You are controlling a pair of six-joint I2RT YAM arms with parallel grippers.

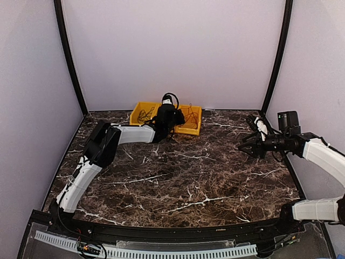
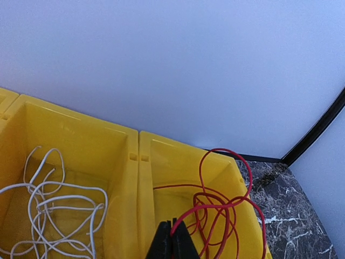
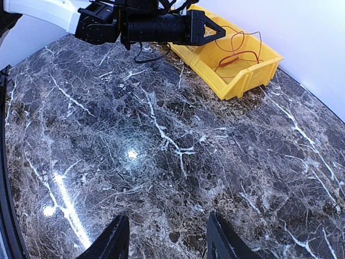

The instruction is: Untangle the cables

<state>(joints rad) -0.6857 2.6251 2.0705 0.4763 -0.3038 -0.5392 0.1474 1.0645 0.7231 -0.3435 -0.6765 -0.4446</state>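
Note:
The cables lie in yellow bins (image 2: 129, 178) at the back of the table. My left gripper (image 2: 173, 226) is shut on a strand of the red cable (image 2: 228, 205), just above the right-hand bin (image 1: 194, 127); the rest of the red loops hang down into that bin. A white cable (image 2: 59, 202) lies tangled in the bin to its left. A dark cable (image 1: 144, 114) sits in the leftmost bin. My right gripper (image 3: 168, 237) hovers open over the marble at the right side (image 1: 243, 145), with nothing between its fingers.
The bins stand against the back wall. The left arm (image 1: 135, 134) stretches across the table's left half towards them. Black frame posts (image 1: 70, 59) rise at both back corners. A black rail (image 1: 161, 233) runs along the near edge.

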